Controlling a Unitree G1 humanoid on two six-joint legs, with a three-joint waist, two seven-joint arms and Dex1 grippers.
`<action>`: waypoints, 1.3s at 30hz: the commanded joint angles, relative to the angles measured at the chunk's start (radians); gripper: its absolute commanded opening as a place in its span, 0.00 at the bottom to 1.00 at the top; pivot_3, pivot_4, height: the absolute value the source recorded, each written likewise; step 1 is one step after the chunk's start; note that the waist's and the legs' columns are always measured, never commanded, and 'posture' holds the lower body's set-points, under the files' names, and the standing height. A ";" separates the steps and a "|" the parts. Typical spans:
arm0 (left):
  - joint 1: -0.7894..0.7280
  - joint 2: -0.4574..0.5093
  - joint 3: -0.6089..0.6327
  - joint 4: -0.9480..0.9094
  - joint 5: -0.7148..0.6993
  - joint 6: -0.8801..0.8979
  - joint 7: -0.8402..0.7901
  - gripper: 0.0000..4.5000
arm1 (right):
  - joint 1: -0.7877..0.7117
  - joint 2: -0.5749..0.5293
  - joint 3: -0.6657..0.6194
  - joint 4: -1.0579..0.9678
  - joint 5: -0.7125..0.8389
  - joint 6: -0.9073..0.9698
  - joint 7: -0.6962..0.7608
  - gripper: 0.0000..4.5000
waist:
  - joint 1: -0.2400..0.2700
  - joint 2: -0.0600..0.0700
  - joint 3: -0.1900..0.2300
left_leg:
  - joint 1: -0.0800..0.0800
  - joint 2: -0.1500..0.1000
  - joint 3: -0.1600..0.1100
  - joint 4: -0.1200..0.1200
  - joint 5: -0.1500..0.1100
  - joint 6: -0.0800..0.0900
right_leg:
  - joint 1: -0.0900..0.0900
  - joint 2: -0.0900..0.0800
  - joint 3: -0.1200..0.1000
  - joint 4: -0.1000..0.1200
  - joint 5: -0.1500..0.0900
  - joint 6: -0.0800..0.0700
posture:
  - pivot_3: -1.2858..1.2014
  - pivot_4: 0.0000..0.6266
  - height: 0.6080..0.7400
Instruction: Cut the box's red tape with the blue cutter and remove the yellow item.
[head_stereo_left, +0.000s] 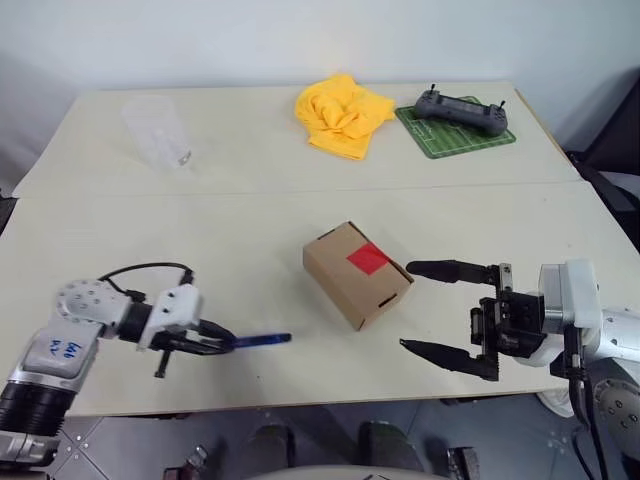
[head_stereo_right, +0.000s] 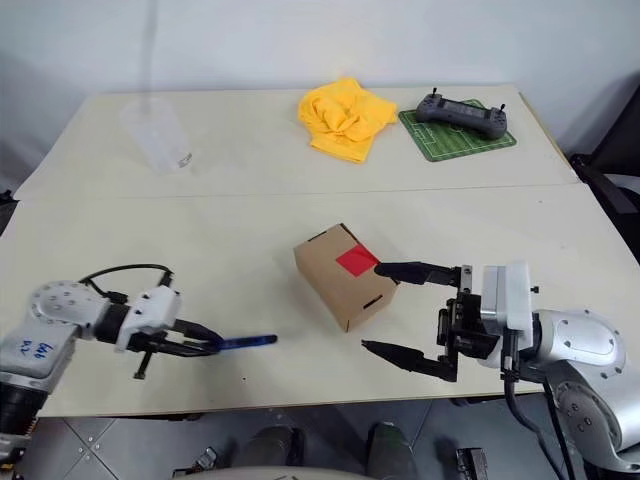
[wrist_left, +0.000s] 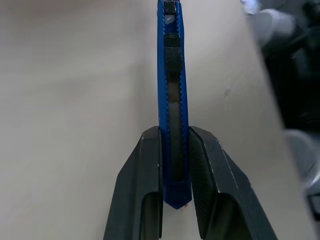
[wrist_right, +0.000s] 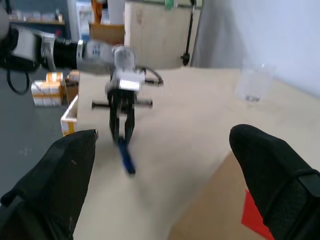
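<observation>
Open table around the box, clutter only at the far edge

The box (head_stereo_left: 357, 274) stands alone mid-table (head_stereo_left: 250, 210); bare surface lies toward 9 and 12 o'clock. At 3 o'clock the wide-spread right gripper (head_stereo_left: 432, 308) crowds it. Yellow cloth (head_stereo_left: 342, 114), controller (head_stereo_left: 462, 111) and clear cup (head_stereo_left: 158, 132) line the far side.

The box (head_stereo_left: 356, 275) was brown with red tape (head_stereo_left: 367, 258); the cutter (head_stereo_left: 260, 340) blue; at twelve o'clock, a yellow cloth (head_stereo_left: 343, 114); a green mat (head_stereo_left: 455, 132) with white lines.
</observation>
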 joint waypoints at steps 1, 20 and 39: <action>-0.020 -0.051 -0.104 -0.173 0.015 0.150 0.081 0.09 | 0.040 -0.010 -0.054 -0.039 0.023 -0.012 0.001 1.00 | 0.002 0.000 0.000 | 0.000 0.000 0.001 0.000 0.000 0.000 | 0.000 0.000 0.000 0.000 0.000 0.000 | 0.52 0.24 1.00; -0.240 -0.323 -0.483 -0.438 0.211 0.795 0.466 0.09 | 0.208 -0.212 0.097 -0.059 -0.304 0.090 -0.010 0.55 | 0.010 0.000 0.000 | 0.000 -0.003 0.000 0.009 -0.002 0.005 | 0.005 0.002 0.005 -0.004 0.000 0.000 | 0.52 0.24 1.00; -0.336 -0.300 -0.596 -0.418 0.170 0.850 0.489 0.09 | -0.036 -0.177 0.405 0.085 -0.523 0.177 -0.061 0.01 | 0.009 0.000 0.001 | -0.001 -0.003 -0.001 0.008 -0.002 0.003 | 0.006 0.002 0.005 -0.008 0.000 0.000 | 0.52 0.24 1.00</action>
